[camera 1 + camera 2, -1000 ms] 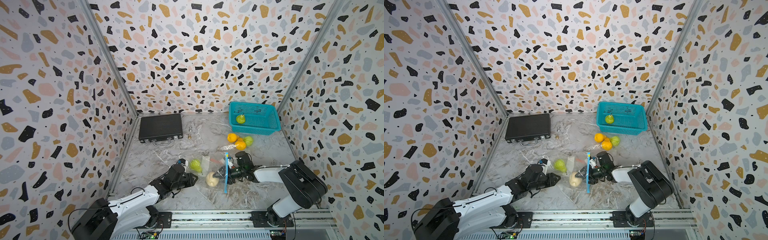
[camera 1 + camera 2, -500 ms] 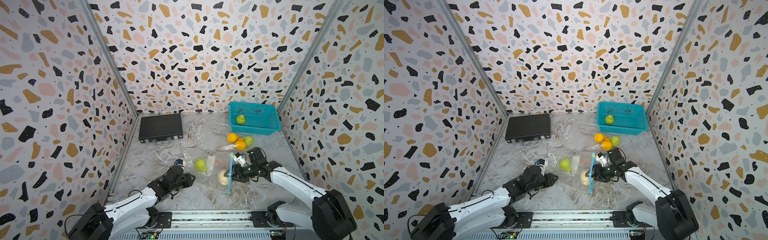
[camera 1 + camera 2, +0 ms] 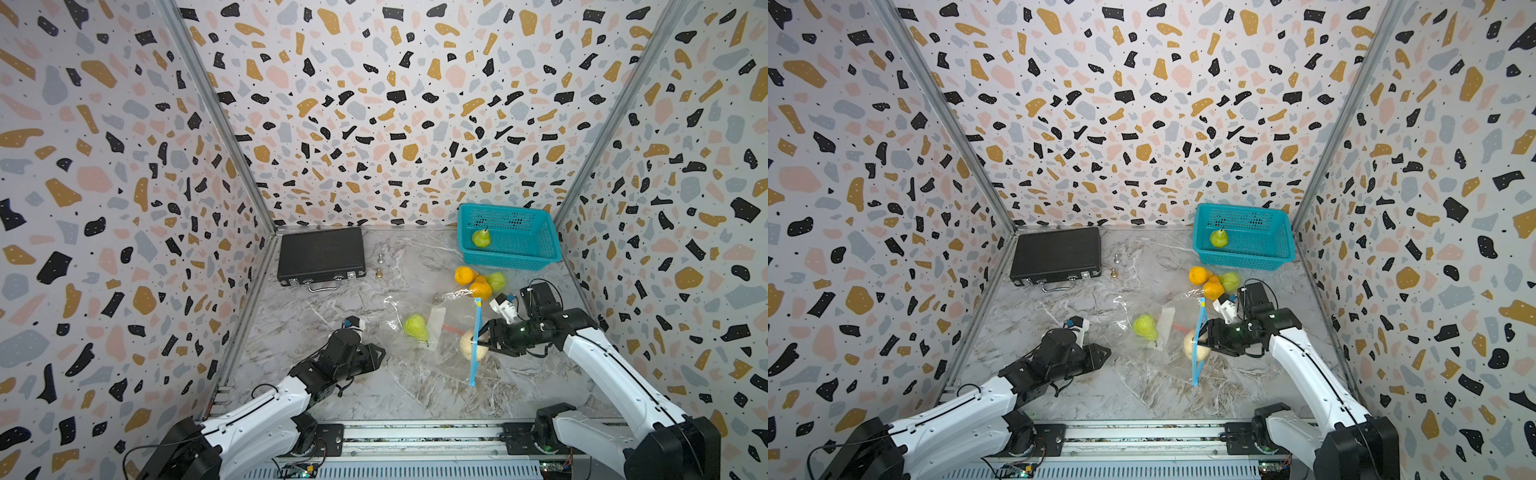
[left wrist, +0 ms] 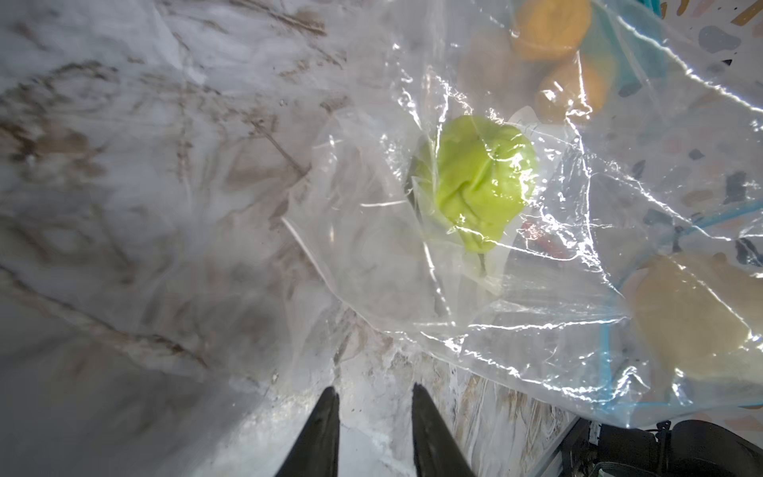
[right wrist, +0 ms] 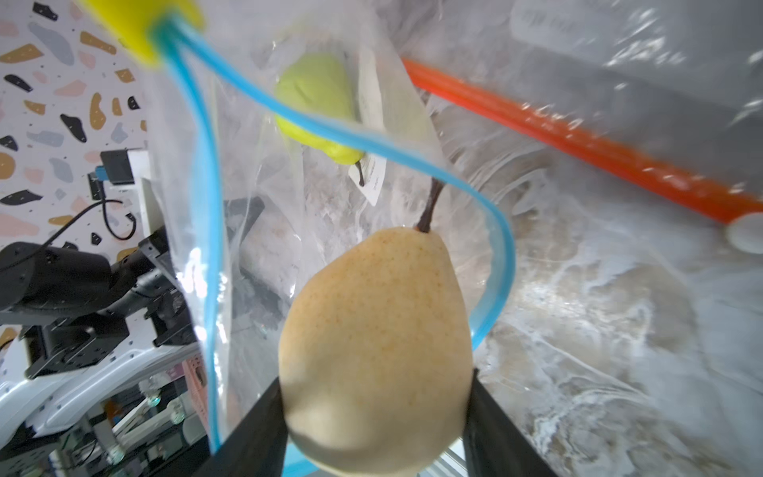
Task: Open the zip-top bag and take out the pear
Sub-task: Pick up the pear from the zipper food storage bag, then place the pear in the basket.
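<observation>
In the right gripper [image 3: 478, 343], a pale yellow, speckled pear [image 5: 375, 338]

pear [image 5: 375, 342] base cut off, oranges [image 4: 549, 24] blurred

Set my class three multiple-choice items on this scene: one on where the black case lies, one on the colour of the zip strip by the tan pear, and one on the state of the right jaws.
1. The black case lies:
A) by the far wall, on the left arm's side
B) at the near edge, on the right arm's side
C) in the middle, between the arms

2. The zip strip looping round the tan pear is:
A) black
B) blue
C) white

3. The right gripper has its jaws:
A) wide open and empty
B) shut on the tan pear
C) fully shut on nothing

Answers:
1 A, both top views show it in that far corner.
2 B, the right wrist view shows the strip blue.
3 B, the jaws press both flanks of the pear.
</observation>
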Motion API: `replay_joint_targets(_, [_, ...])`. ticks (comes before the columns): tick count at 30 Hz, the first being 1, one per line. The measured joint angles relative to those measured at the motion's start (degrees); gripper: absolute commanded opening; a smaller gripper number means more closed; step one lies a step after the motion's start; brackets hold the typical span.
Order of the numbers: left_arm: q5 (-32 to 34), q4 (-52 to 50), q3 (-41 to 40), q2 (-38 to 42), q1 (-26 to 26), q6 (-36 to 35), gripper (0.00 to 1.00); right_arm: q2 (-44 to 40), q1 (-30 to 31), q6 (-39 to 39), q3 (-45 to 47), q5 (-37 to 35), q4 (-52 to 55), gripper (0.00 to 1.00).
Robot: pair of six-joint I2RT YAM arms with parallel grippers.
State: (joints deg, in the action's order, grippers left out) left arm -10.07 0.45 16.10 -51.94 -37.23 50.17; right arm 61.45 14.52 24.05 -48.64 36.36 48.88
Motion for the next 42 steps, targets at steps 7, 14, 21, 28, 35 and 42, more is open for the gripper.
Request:
replay_joint_targets(7, [-1.2,-1.7,0.4,0.9,2.2,-2.0,0.31,2.2,0.0,-4.2,-8.3,-12.5,8.6,0.48])
replay_joint_targets(14, [-2.9,-3.0,1.7,0.8,4.2,-4.1,0.32,6.6,-2.9,-7.5,-18.0,-22.8,12.9,0.5])
replay_joint_targets(21, [-5.1,-5.1,4.0,2.3,5.5,-5.6,0.33,21.8,-8.9,-8.7,-36.7,-25.8,10.8,0.49])
replay_joint_targets(28, [-7.2,-7.6,7.8,3.8,6.1,-6.8,0.36,49.7,-14.2,-6.9,-65.8,-29.4,3.8,0.54])
replay_joint_targets(35, [-9.4,-9.4,11.2,5.4,7.4,-7.9,0.59,77.2,-17.8,-5.0,-94.8,-33.0,1.4,0.85])
replay_joint_targets(42, [-12.5,-2.8,14.0,-3.6,11.8,-8.3,0.83,68.3,-20.7,-2.5,-77.8,-25.1,-2.3,0.9])
